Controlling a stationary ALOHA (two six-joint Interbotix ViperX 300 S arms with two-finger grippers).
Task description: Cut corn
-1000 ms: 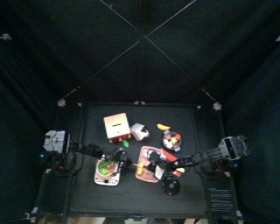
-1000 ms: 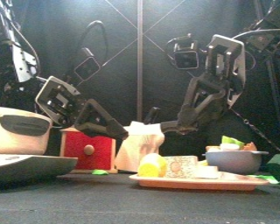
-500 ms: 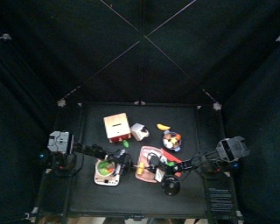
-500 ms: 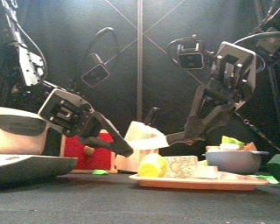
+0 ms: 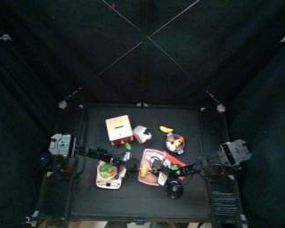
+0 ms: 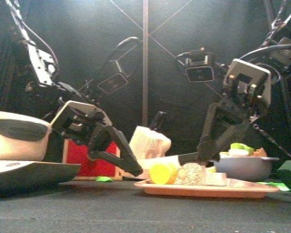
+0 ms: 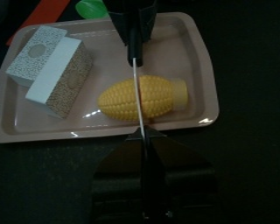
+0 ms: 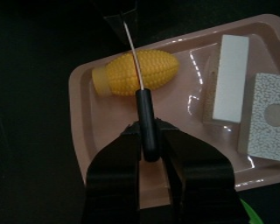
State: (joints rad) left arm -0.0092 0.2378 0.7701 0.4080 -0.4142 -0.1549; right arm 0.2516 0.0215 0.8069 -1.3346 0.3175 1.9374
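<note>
Corn [image 8: 136, 72] lies on pink tray [image 8: 90, 122]; right tool [image 8: 147, 150] grips knife [image 8: 143, 105], left tool's grip unclear.

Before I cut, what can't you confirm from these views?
- Blade contact: the knife crosses the corn in both wrist views; touching or above is unclear.
- Front view: the left arm hides part of the red box.
- Top view: tray contents too small.
- Left hand: grip hidden.

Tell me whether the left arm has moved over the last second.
Yes. In the front view, the left gripper has swung down and toward the right, from beside the red box to the corn on the pink tray.
</note>
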